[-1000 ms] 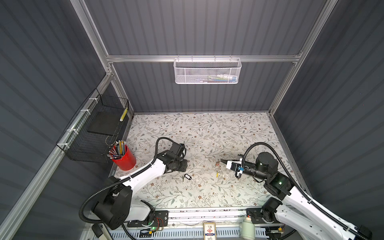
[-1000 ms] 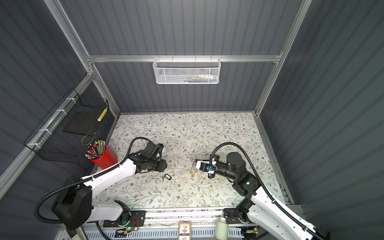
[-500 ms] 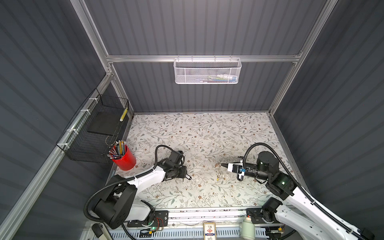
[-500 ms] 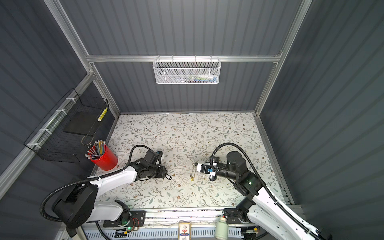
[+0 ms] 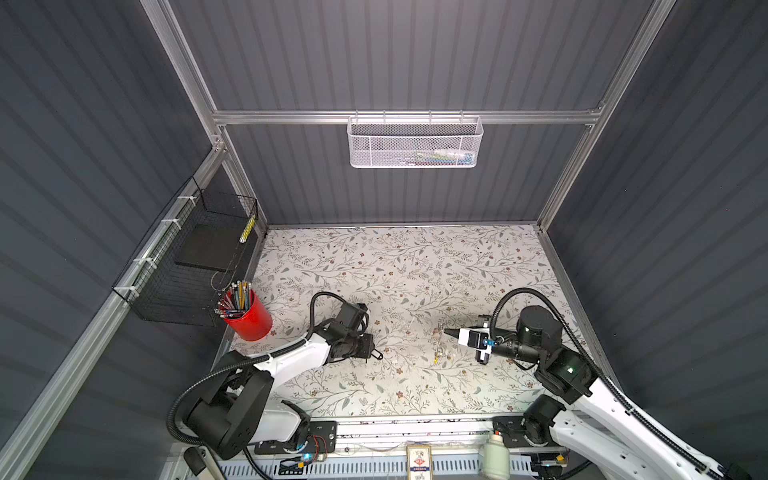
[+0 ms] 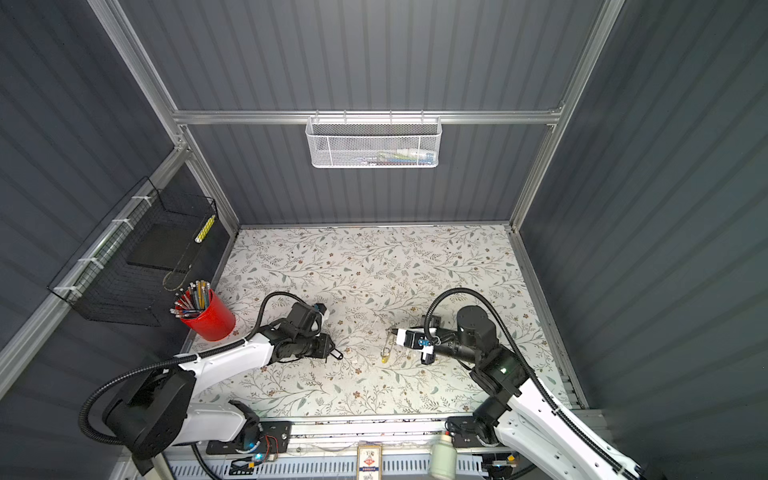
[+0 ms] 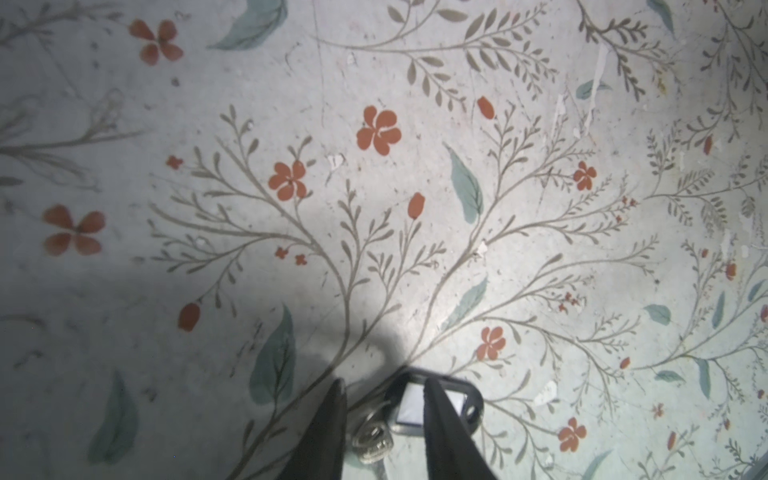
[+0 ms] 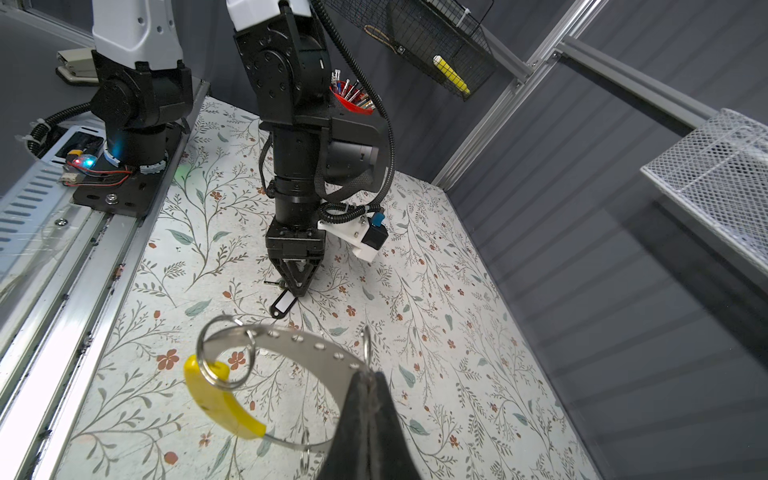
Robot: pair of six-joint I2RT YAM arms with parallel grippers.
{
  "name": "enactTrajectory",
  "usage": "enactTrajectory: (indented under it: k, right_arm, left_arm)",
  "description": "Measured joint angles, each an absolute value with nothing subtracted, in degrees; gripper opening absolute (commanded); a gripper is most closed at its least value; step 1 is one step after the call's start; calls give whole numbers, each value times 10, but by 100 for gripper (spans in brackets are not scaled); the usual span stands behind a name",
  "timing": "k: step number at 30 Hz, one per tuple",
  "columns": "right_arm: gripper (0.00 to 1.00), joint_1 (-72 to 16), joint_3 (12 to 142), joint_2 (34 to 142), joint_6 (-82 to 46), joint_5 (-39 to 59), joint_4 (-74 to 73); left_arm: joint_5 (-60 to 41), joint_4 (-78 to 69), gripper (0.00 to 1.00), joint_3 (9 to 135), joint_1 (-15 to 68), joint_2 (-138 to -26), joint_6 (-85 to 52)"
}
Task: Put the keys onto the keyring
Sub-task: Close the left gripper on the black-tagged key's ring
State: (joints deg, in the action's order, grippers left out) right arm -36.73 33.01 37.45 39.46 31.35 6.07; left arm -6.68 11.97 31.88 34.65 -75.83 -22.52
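My right gripper (image 8: 365,380) is pressed together on the keyring (image 8: 307,347), hoop held off the floral table (image 8: 457,353) w/ yellow segment (image 8: 216,399) hanging free; the thin band could swivel in so narrow a pinch. My left gripper (image 7: 382,378) is half-spread, tips down at the black-framed key tag (image 7: 409,405) on the table. One finger (image 7: 444,428) sits over the white insert, not beside it, so closing may skid the tag or nip only its small metal ring (image 7: 372,436).

Table (image 5: 415,266) white with grey-green vines and red-orange flowers; key tag (image 8: 282,305) black frame, white insert; keyring (image 8: 291,340) grey, part yellow; cup (image 5: 251,318) red; mesh basket (image 5: 413,145) white; wire basket (image 5: 187,257) black
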Motion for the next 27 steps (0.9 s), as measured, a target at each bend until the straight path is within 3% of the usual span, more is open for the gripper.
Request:
enactTrajectory:
  k: [6, 27]
  right_arm:
    - [0, -367, 330, 379, 394, 316, 61]
    - [0, -367, 330, 378, 394, 317, 67]
  left_arm:
    - [-67, 119, 33, 301, 347, -720, -225]
    - [-66, 124, 24, 297, 347, -741, -215]
